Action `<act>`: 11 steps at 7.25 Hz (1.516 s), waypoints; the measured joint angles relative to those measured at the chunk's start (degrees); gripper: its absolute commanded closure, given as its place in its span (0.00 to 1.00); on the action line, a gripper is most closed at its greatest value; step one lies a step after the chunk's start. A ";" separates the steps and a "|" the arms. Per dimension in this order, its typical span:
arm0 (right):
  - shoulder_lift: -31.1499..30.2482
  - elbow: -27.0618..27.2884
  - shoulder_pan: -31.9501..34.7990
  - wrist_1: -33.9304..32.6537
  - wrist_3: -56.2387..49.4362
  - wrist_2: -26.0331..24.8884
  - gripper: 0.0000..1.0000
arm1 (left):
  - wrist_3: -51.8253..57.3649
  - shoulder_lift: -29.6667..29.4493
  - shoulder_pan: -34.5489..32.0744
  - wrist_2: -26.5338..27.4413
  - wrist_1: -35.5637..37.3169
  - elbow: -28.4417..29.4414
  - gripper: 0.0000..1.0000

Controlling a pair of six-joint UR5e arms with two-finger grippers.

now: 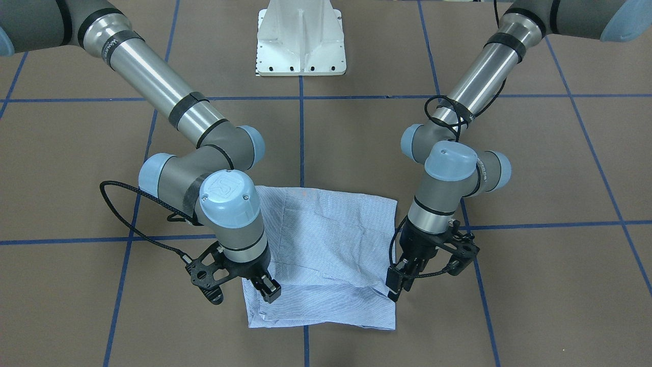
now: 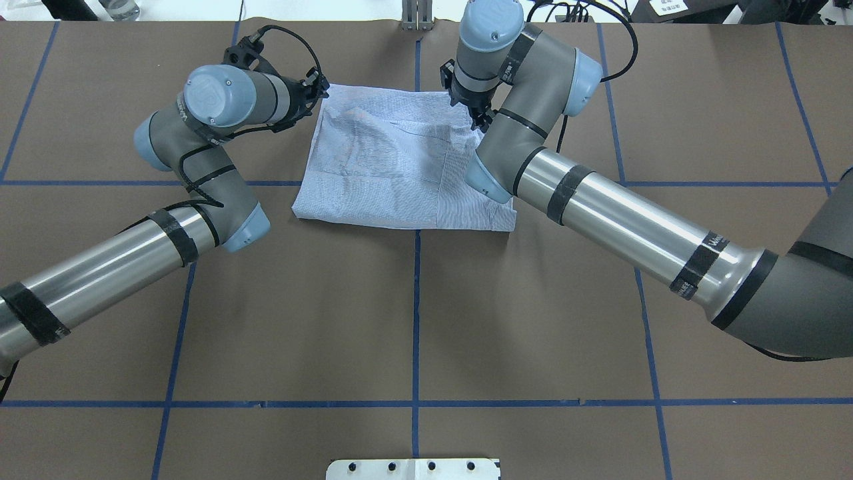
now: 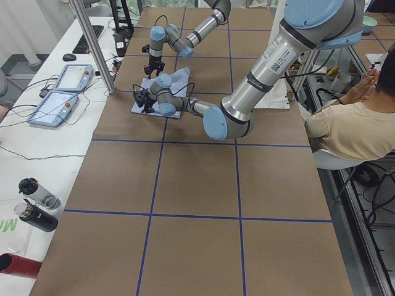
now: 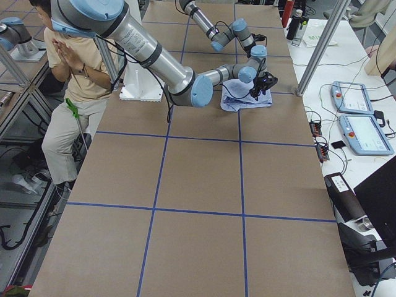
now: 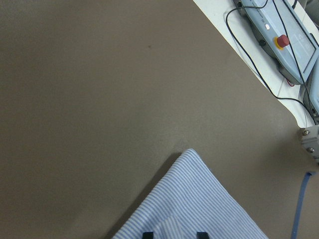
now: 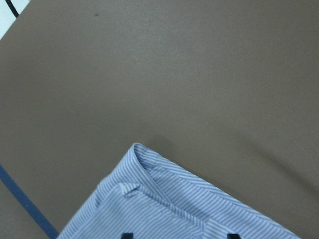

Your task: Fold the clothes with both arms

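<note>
Shirt flanked by downturned left claw and right claw

Pinstriped shirt, folded flat

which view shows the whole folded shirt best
Exterior front-facing: the shirt lies almost wholly in view as a rough rectangle, only one corner behind the right arm. The overhead shows it too, with that arm over one side. Side views show it small and far; wrist views show only a corner.

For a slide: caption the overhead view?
Left gripper and right gripper at far corners of a folded striped shirt.
</note>
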 measured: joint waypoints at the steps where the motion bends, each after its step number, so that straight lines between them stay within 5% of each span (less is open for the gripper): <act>1: -0.02 0.81 1.71 -0.16 0.01 1.47 0.07 | 2.13 1.27 -1.18 -1.46 0.03 -1.56 0.45; 3: -4.60 9.03 5.44 -3.70 -2.57 6.39 0.00 | 8.29 8.67 -3.81 -9.01 0.43 -10.87 0.45; 7: -25.06 30.59 14.35 -10.59 -27.14 14.68 0.00 | 35.95 30.81 -8.49 -18.92 2.01 -32.47 0.45; 11: -44.73 37.28 24.72 -10.76 -68.52 22.57 0.00 | 69.82 40.79 -19.22 -29.00 3.95 -33.70 0.38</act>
